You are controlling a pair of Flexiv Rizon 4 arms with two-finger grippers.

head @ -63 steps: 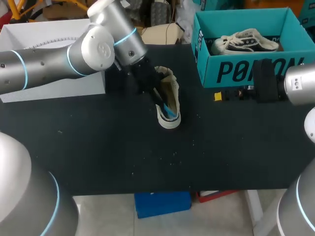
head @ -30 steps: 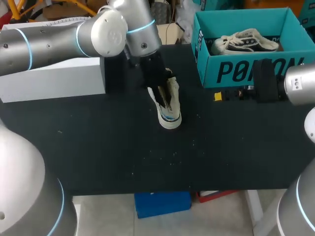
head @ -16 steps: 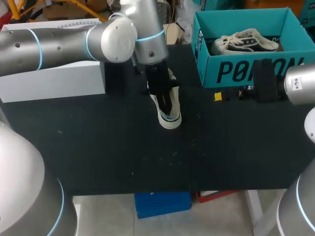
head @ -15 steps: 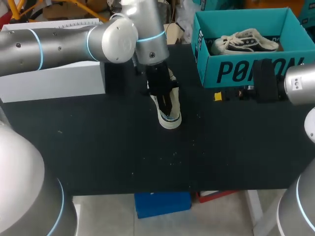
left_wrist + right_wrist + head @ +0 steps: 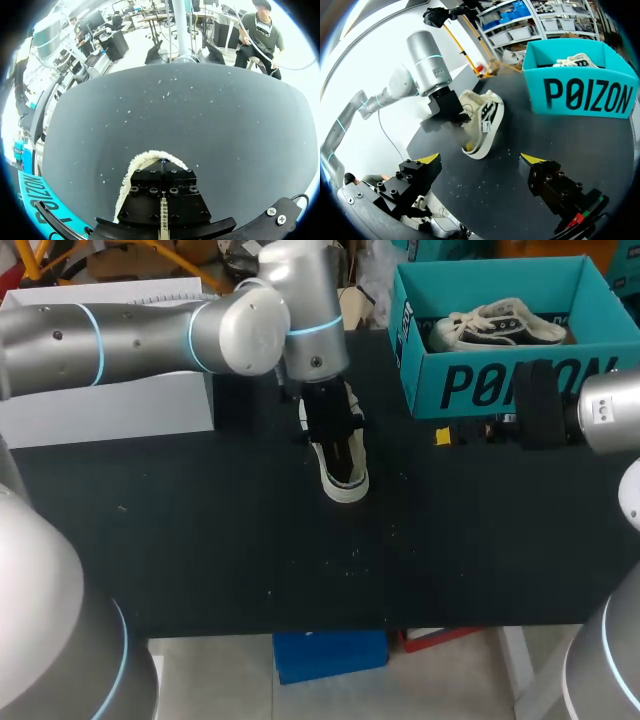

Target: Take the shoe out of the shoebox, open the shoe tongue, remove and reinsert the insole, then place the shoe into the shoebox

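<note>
The shoe [image 5: 346,483] sat on the black tabletop [image 5: 200,540], just outside the teal shoebox [image 5: 500,385]. The left claw [image 5: 335,435] was down in its opening, jaws shut. The right claw [image 5: 480,159] hung wide open, empty, well apart.

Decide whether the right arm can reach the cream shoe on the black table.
Probably yes: bare black table lies between the open right pincer and the cream shoe, though the left pincer crowds its opening.
</note>
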